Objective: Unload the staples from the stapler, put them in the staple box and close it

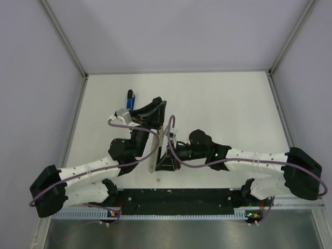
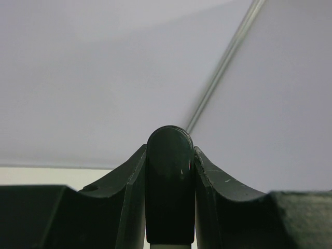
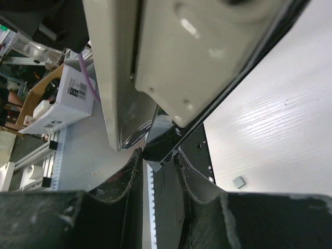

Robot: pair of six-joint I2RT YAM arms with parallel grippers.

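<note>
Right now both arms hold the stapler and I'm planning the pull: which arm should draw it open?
Probably the right gripper: its jaws pinch the stapler's thin black tip and could pull back. The left gripper clamps the rounded black end, an anchor.

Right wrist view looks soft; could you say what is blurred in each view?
Right wrist: the stapler, close to the lens, is blurred, with small glare spots. Left wrist: its black end is fairly sharp, the corner post behind softer. Top external: even light, faint shadows.
</note>
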